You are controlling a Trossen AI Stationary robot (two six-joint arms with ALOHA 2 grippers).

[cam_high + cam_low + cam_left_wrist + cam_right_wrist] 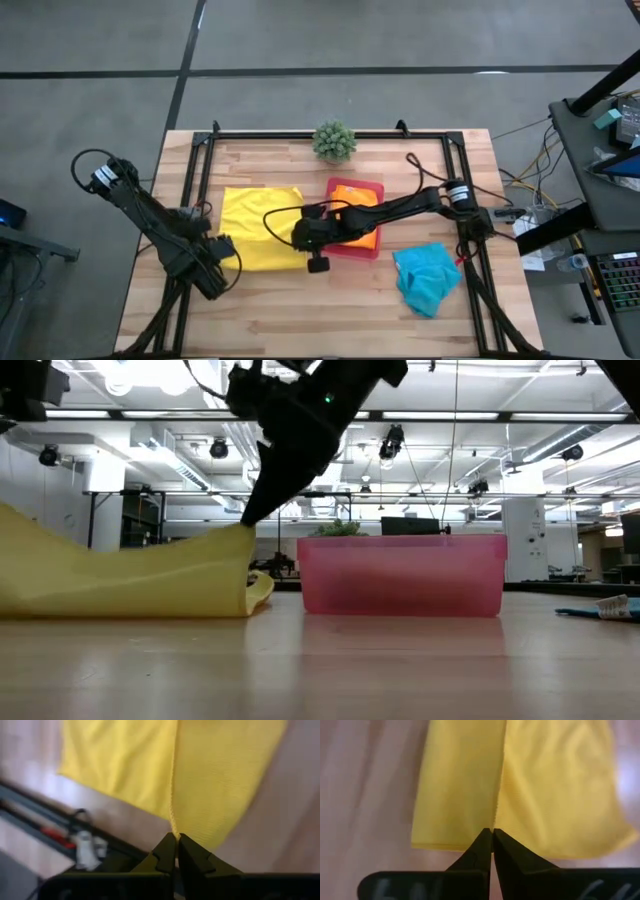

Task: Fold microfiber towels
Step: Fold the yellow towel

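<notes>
Yellow towel (258, 238) lies left of the pink tray (372, 190), soft, light, droopy, best held at its corners: left gripper (226, 247) and right gripper (303, 236) each pinch an edge.

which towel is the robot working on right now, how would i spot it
On the wooden table, look left of the pink tray, toward the left arm. The yellow towel lies spread there, pinched at its near corners by the left gripper and right gripper. The turquoise towel lies crumpled on the right, untouched.
</notes>
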